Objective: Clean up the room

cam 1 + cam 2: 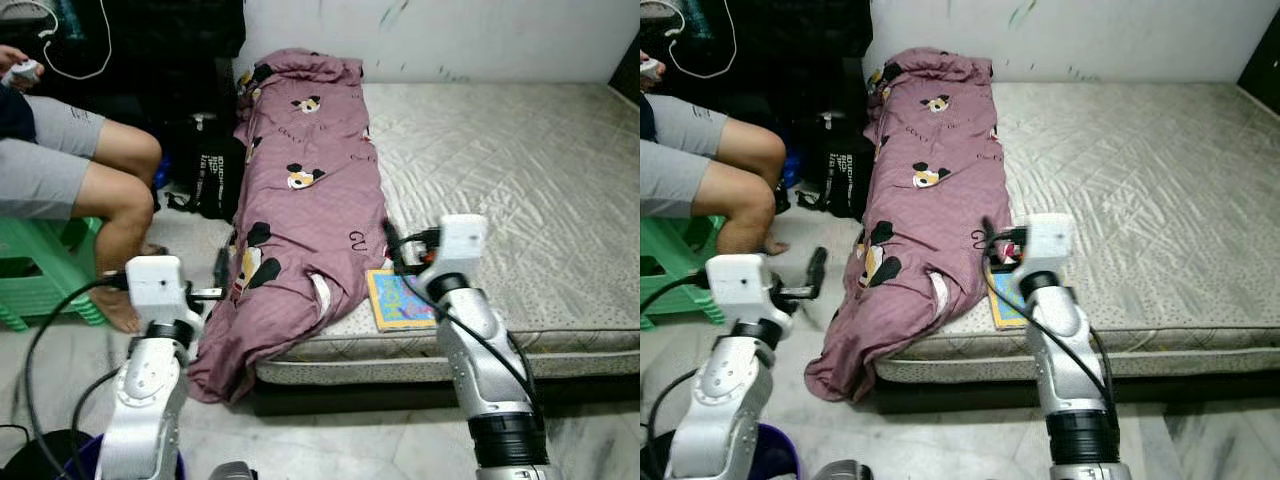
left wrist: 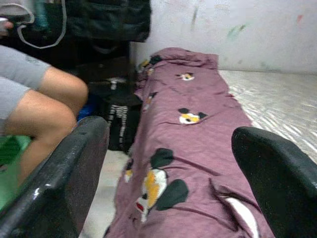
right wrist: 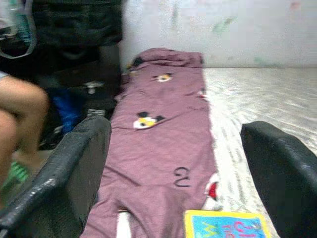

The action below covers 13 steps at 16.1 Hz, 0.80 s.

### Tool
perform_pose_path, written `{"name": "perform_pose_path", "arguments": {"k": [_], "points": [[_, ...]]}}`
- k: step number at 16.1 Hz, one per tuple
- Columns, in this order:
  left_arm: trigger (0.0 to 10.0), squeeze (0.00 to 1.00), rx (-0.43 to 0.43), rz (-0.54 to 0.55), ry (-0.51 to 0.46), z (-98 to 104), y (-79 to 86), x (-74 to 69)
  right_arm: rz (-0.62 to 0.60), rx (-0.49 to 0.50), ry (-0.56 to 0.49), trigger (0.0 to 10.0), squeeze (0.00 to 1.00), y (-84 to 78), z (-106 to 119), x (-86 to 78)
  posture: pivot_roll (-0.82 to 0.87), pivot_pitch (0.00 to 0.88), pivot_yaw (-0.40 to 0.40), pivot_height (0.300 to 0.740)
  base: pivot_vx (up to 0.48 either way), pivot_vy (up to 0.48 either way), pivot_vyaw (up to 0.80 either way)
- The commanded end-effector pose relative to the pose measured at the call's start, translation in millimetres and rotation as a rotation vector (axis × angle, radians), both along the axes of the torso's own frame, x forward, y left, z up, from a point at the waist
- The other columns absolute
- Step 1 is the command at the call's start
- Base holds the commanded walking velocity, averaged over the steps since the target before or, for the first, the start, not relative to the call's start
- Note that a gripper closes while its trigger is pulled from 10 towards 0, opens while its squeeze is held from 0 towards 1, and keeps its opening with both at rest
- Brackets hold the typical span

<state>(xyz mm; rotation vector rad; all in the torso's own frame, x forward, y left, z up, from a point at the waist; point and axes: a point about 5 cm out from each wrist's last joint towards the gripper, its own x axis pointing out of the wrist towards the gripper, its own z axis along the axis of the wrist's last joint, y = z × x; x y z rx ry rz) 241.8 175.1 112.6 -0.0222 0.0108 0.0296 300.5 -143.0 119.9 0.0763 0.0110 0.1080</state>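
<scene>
Blanket: soft mauve cloth with cartoon mouse prints, wrinkled, lying long on the left edge of the bed, its lower end hanging to the floor.
Bed: flat mattress with a quilted beige cover.
Book: thin, square, bright blue and yellow, flat on the near edge of the bed, just beside the blanket.
Left hand: open, black fingers wide apart, above the floor near the hanging blanket.
Right hand: open, over the bed edge, above the book.
Person: sits on a green plastic stool, grey shorts, bare legs.
Bag: black, on the floor beside the bed.
</scene>
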Motion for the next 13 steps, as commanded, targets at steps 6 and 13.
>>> {"name": "perform_pose_path", "arguments": {"k": [6, 13], "points": [[10.0, 0.0, 0.014, 0.015, -0.006, 2, 5.7, 0.7, -0.04, -0.012, -0.013, 10.0, 0.0, -5.0, 2, -3.9, -0.06, 0.0, -0.027, 0.74, 0.0, 0.0, 0.0], [10.0, 0.0, -0.008, -0.014, -0.021, 4, 3.3, -1.5, 0.007, 0.015, -0.003, 10.0, 0.0, 0.8, 0, -4.0, -0.04, 0.0, -0.036, 0.74, 0.08, 0.0, 0.0]]}}
